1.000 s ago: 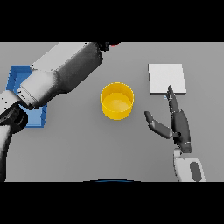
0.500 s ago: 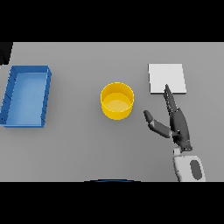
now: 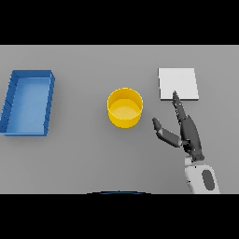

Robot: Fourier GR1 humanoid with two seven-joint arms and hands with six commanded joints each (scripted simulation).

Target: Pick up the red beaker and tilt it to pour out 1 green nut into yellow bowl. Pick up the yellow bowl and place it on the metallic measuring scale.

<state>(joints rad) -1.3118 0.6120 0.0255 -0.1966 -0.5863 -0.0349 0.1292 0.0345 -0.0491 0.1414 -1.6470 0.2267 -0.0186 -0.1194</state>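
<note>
Our right hand (image 3: 189, 134), fingers straight and thumb spread, lies just right of the yellow bowl (image 3: 124, 108); the measuring scale (image 3: 178, 84) sits beyond its fingertips.

The right hand (image 3: 189, 133) covers a sliver of the scale's (image 3: 177, 84) near edge with its fingertips. Nothing lies inside the yellow bowl (image 3: 124, 108).

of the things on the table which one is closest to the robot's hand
The white scale: the right hand's fingertips reach its near edge. The yellow bowl sits apart; the blue tray is farthest.
</note>
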